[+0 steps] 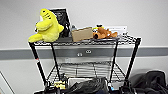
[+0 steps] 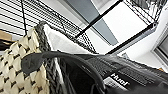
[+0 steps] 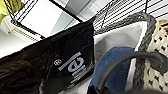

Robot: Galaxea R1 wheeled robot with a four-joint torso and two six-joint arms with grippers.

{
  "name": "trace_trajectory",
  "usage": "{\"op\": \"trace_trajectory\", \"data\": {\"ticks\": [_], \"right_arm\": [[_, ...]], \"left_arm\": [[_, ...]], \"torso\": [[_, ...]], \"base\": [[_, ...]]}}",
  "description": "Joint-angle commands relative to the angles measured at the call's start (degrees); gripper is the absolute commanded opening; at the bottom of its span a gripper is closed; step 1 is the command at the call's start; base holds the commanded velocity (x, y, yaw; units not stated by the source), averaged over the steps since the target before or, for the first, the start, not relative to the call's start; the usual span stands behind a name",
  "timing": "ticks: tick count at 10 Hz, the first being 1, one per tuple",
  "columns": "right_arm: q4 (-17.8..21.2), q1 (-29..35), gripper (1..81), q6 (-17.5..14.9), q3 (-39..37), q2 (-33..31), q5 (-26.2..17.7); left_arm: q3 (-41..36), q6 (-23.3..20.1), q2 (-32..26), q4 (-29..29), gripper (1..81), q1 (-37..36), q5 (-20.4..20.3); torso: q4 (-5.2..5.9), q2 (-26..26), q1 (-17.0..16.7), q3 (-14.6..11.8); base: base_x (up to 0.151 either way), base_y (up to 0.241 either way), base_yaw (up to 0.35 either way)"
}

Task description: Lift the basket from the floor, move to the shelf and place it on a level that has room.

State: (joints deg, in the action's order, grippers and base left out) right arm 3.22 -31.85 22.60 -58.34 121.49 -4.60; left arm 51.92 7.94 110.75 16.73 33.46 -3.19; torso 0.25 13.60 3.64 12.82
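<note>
Holding the basket [image 2: 17, 62] just below the level [image 1: 85, 70] — both hands closed on it — it could snag the shelf [image 1: 37, 62] poles and tip.

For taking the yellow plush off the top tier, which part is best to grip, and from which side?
Probably the yellow plush by its thick middle, coming from the front. It sits upright at the left end of the top tier, a black board stands right behind it, and the wall is beyond.
</note>
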Motion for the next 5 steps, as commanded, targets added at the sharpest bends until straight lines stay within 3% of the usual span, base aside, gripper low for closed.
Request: {"op": "trace_trajectory", "data": {"ticks": [1,5], "right_arm": [[3.9,11.8,1.0,-0.1,6.4,-1.7,2.7],[6.4,15.7,1.0,-0.1,8.3,-3.7,2.2]], "left_arm": [[-5.1,1.3,-1.1,-0.4,1.0,-10.2,-0.5],[-6.0,2.5,-1.7,0.4,1.0,-13.6,-0.3]], "torso": [[0.0,0.0,0.0,0.0],[0.0,0.0,0.0,0.0]], "base": [[0.0,0.0,0.0],[0.0,0.0,0.0]]}}
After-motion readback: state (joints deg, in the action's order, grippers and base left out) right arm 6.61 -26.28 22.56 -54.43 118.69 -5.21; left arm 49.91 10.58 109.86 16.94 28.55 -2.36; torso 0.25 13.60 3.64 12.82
